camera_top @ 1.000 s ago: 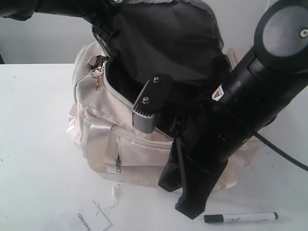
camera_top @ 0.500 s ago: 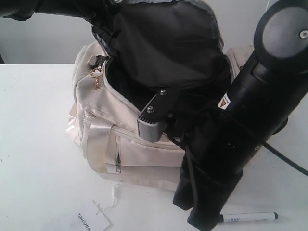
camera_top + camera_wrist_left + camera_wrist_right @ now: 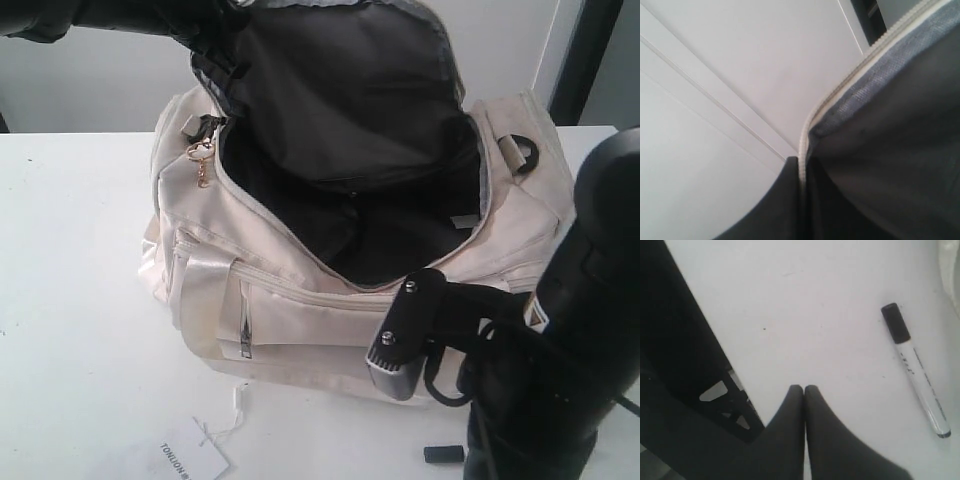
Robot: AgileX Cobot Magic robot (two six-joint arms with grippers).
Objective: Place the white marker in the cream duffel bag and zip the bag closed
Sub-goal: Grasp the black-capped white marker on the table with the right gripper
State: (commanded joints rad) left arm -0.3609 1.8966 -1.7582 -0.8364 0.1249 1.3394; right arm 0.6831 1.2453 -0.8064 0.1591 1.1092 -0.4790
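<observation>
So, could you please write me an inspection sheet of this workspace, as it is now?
Surface: white table, no spills seen.
Job's things: cream duffel bag open, black lining showing; white marker lying on the table outside it.
Clutter: paper hang tag on a string, by the bag's front.
Grippers: left gripper, fingers closed on the bag's zipper edge, flap held up; right gripper shut, empty, over the table near the marker.
Cables: black cable looped at the right arm.
Surroundings: pale wall; dark strip at far right.
</observation>
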